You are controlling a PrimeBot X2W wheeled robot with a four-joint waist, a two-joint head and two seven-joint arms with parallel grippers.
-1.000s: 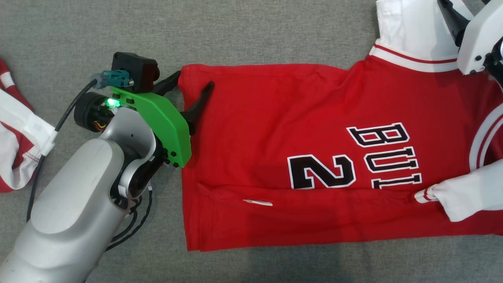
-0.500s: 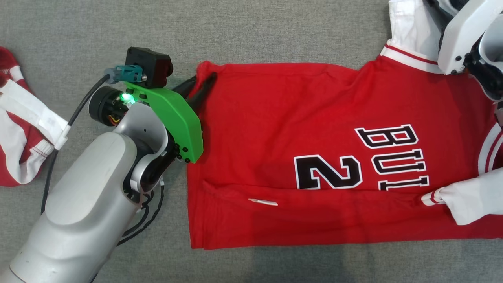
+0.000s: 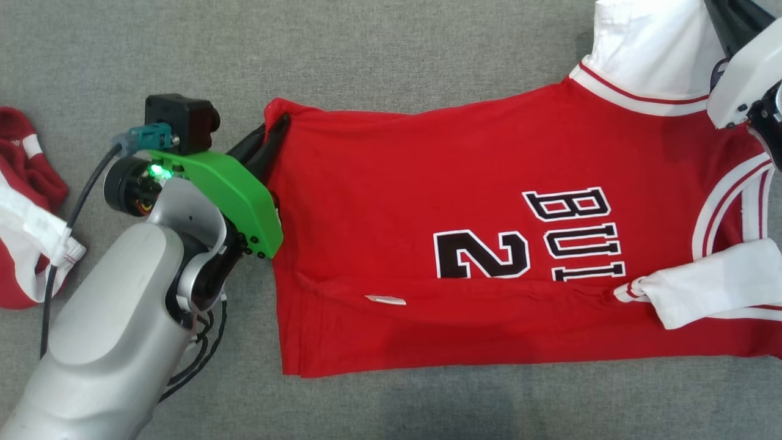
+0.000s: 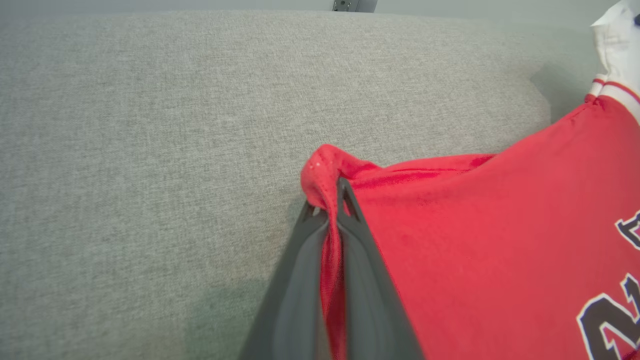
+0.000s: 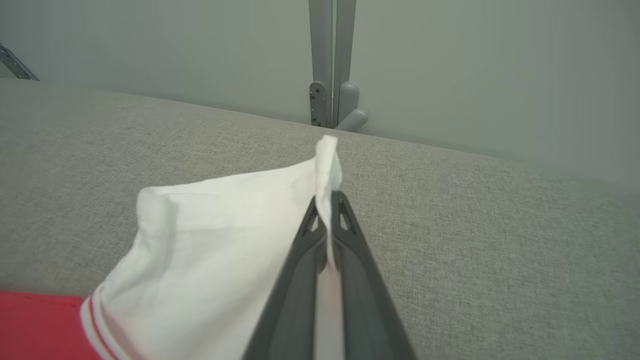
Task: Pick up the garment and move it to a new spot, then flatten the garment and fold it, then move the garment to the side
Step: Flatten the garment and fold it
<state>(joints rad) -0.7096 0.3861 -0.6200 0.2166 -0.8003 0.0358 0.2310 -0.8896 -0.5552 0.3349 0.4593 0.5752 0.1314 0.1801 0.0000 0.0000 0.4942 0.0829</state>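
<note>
Garment (image 3: 427, 201) corners inside left hand (image 4: 330, 200) and right hand (image 5: 327, 200)

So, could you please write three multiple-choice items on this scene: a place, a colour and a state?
1. Where does the left gripper hold the jersey? A. collar B. hem corner C. lettering
2. What colour is the sleeve in the right gripper? A. white B. black C. green
3. How are both grippers? A. wide open B. shut on nothing C. shut on cloth
Key: B, red hem corner bunched in its grip; A, white cloth pinched in the right wrist view; C, fabric sits between both closed pairs.
</note>
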